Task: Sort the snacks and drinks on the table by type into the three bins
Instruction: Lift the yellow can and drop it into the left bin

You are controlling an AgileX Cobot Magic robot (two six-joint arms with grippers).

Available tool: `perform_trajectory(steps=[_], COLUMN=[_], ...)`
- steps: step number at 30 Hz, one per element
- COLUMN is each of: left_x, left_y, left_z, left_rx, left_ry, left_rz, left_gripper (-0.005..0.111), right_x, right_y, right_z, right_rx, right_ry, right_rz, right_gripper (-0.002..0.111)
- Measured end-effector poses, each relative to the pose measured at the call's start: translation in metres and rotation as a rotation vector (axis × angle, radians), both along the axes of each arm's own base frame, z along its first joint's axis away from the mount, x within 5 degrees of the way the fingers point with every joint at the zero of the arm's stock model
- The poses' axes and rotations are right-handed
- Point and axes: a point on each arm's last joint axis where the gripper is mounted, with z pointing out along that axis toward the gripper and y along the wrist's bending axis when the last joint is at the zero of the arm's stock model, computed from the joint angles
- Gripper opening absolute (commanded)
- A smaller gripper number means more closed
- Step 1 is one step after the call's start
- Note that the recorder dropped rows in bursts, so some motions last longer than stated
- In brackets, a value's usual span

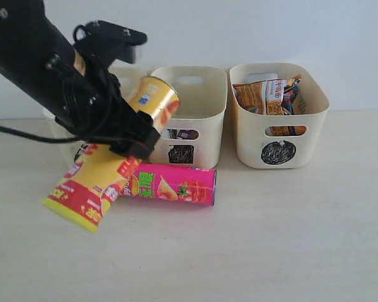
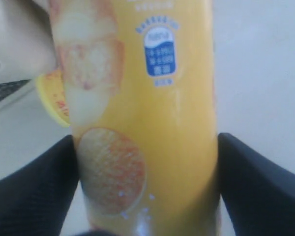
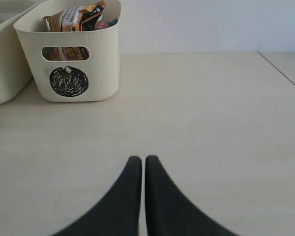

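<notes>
My left gripper (image 1: 136, 142) is shut on the yellow Lay's tube (image 1: 101, 179), which hangs tilted above the table (image 1: 271, 239), its upper end by the bins. In the left wrist view the tube (image 2: 147, 98) fills the gap between the black fingers (image 2: 34, 191). A pink tube (image 1: 176, 184) lies on its side on the table before the middle bin (image 1: 205, 107), marked with a square. The left bin (image 1: 127, 74) is mostly hidden behind the arm. The circle bin (image 1: 278, 126) holds an orange-brown bag (image 1: 264, 95) and a blue bag. My right gripper (image 3: 143, 160) is shut and empty above bare table.
Dark carton tops show through the middle bin's handle cutout (image 1: 183, 134). In the right wrist view the circle bin (image 3: 69, 81) stands far ahead, and a table edge (image 3: 282, 71) runs at the far side. A black cable (image 1: 19, 133) trails from the left arm.
</notes>
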Motion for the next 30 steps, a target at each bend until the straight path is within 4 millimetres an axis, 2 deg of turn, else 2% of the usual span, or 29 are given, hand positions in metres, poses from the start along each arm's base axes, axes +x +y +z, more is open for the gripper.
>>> perform_trajectory(steps=[8,12,18,21,30], left_x=[0.051,0.087,0.150,0.177,0.230], left_y=[0.048,0.068,0.090,0.090,0.080], left_z=[0.044,0.054,0.037,0.026,-0.013], left_rx=[-0.058,-0.088,-0.107,-0.101,-0.084], left_ry=[-0.193,-0.309,-0.393,-0.412,-0.412], left_rz=[0.153,0.221,0.301,0.304,0.290], left_gripper=[0.004,0.004,0.004,0.004,0.004], right_x=[0.000,0.000,0.000,0.000,0.000], right_y=[0.000,0.000,0.000,0.000,0.000], right_z=[0.000,0.000,0.000,0.000,0.000], right_rx=[0.000,0.000,0.000,0.000,0.000], right_ry=[0.000,0.000,0.000,0.000,0.000], right_rz=[0.000,0.000,0.000,0.000,0.000], right_gripper=[0.000,0.000,0.000,0.000,0.000])
